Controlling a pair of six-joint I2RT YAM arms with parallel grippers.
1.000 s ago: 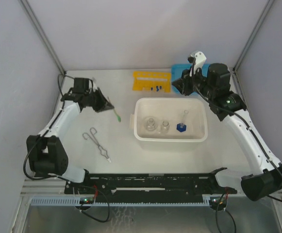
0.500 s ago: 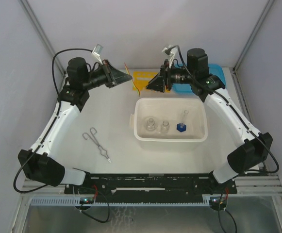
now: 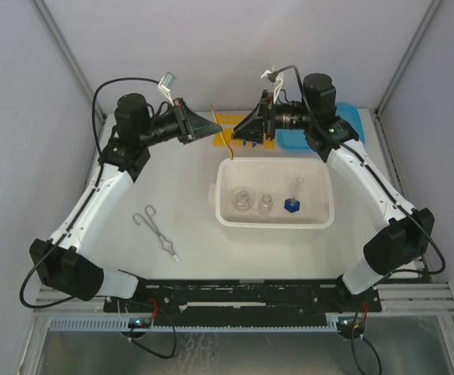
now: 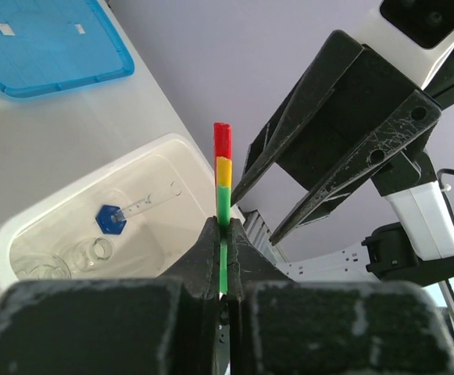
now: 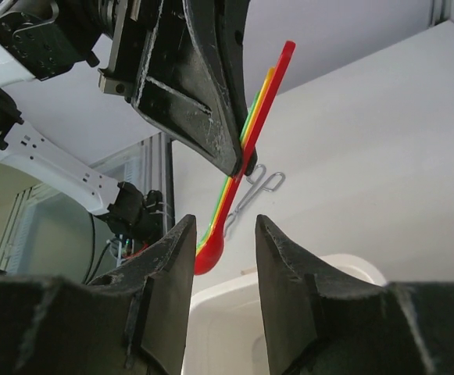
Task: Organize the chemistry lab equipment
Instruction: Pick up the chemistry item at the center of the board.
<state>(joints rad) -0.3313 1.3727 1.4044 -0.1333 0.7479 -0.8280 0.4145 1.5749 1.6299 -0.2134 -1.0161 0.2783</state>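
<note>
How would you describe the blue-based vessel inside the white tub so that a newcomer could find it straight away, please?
Start at the big white tub in the middle of the table. Three small glass pieces sit in a row on its floor; take the rightmost one, the blue-based vessel. Unlike the two squat all-clear vessels to its left, it is a slim clear tube rising from a dark blue hexagonal foot.

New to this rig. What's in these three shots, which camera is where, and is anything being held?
Two robot arms share a table. The overhead view looks down from behind them; the other two views come from cameras on each wrist.

The left gripper is shut on a striped stick, banded red, yellow and green. The right gripper is open, its fingers just short of the stick's lower end, apparently for a handover.

On the table: a white tub holding small glass vessels and a blue-based tube, metal tongs, a yellow rack and a blue lid.
</note>
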